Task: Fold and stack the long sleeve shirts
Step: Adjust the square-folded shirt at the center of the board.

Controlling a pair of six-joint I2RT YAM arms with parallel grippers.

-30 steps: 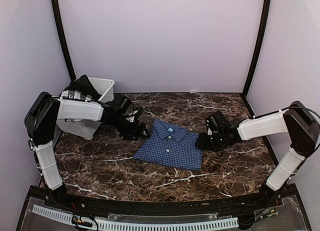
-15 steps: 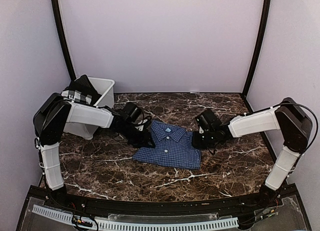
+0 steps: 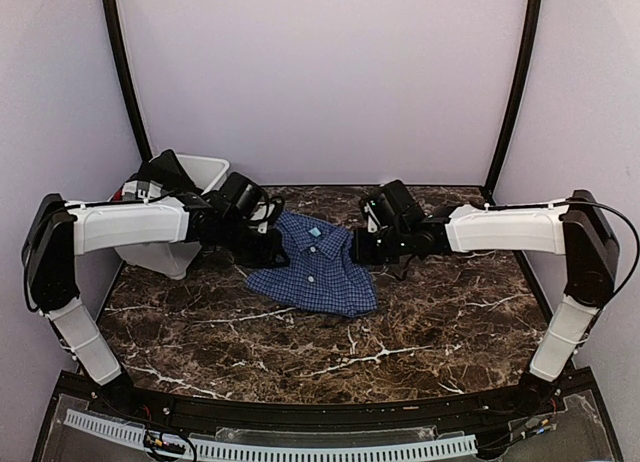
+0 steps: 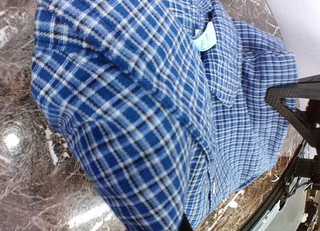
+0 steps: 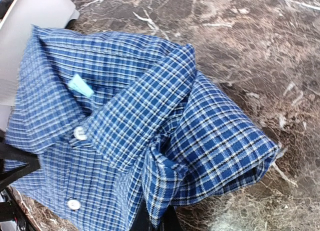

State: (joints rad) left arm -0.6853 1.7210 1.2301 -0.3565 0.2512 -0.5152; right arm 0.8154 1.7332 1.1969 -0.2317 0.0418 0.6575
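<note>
A folded blue checked long sleeve shirt (image 3: 318,274) with white buttons and a collar lies at the table's middle back, its collar end raised off the marble. My left gripper (image 3: 268,245) is shut on the shirt's left shoulder edge. My right gripper (image 3: 358,248) is shut on its right shoulder edge. In the left wrist view the shirt (image 4: 150,91) fills the frame and hides the left gripper (image 4: 185,224) except a dark sliver. In the right wrist view a pinched fold of the shirt (image 5: 125,116) runs down into my right gripper (image 5: 155,220).
A white plastic bin (image 3: 207,170) stands at the back left, close behind the left arm, with dark and white checked cloth (image 3: 160,178) heaped in it. Its white wall (image 5: 35,13) shows beside the shirt's collar. Brown marble table (image 3: 440,322) extends to the front and right.
Both grippers closed on the shirt's shoulder edges, one from each side. They carried it back and to the left toward the bin, and its collar end rose.
</note>
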